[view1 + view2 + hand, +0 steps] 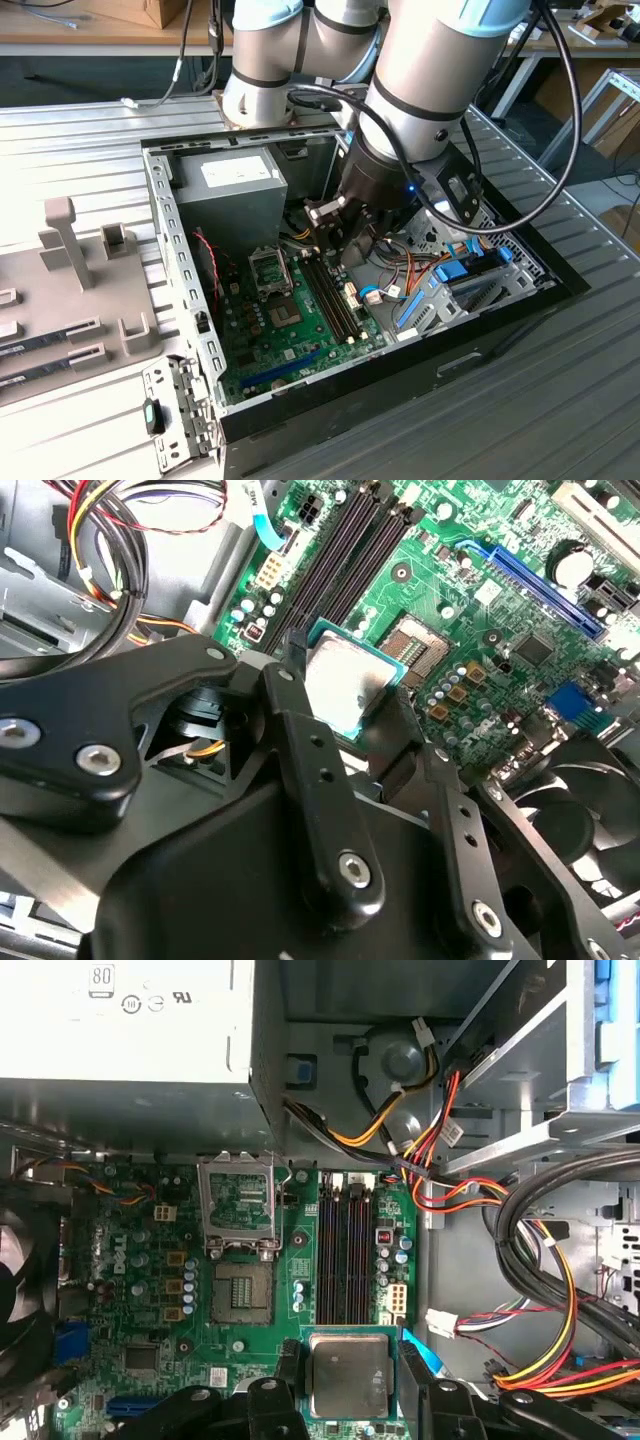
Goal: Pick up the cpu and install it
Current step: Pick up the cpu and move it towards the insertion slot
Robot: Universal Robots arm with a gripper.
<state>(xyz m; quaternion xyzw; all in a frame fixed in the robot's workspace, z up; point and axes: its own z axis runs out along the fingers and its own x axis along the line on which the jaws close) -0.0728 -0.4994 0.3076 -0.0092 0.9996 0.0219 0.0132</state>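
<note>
- Black fingers (289, 1372) sit closest to the lens in both wrist views. They are closed from two opposite sides on the cpu (347, 1373), a small flat square with a dull silver top and a teal edge.
- Held this way, the cpu hangs above the green motherboard (130, 1290), just off the near end of the dark memory slots (350, 1245).
- Next beyond, the socket (240, 1292) lies uncovered, with its hinged metal frame (240, 1205) swung open just past it. The cpu is near the socket but apart from it, off to one side.
- Farther back are the grey power supply box (120, 1030) and a bundle of black, yellow and red cables (530, 1250).
- Seen from the exterior view, the arm (430, 70) reaches down into the open computer case (165, 230), which rests on a ribbed metal tabletop (80, 130). The fingers hang over the memory slots, to the exterior view's right of the socket.
</note>
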